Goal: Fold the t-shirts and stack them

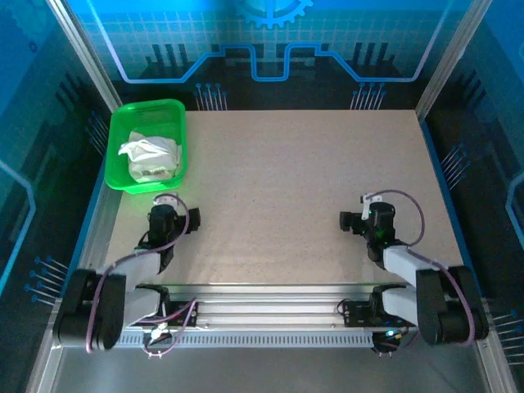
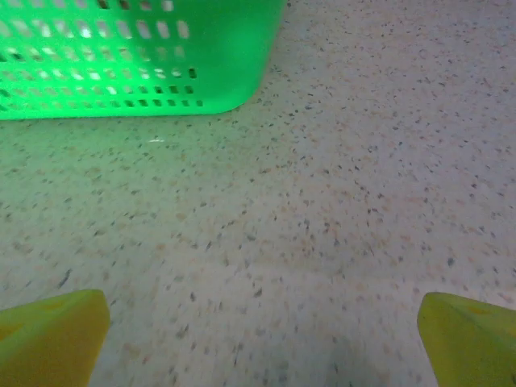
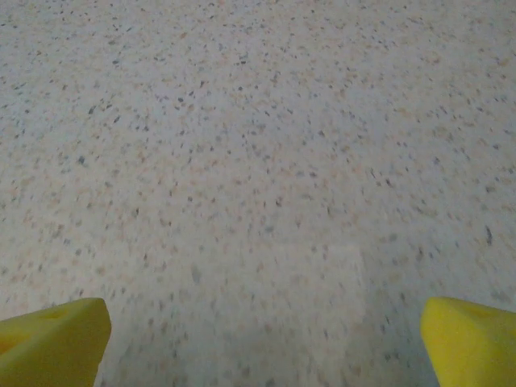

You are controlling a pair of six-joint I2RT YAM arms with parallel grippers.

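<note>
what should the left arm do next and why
Probably move the left tool forward over the green basket and lower it onto the crumpled white t-shirts inside. That tool is open and empty, the right tool likewise, and the basket holding the shirts lies just ahead of the left tool.

We count: one basket [image 1: 115, 147], one table [image 1: 303, 188], two arms: left arm [image 1: 135, 264], right arm [image 1: 401, 260]. One heap of white t-shirts [image 1: 150, 157] in basket; number within, we cannot tell.
</note>
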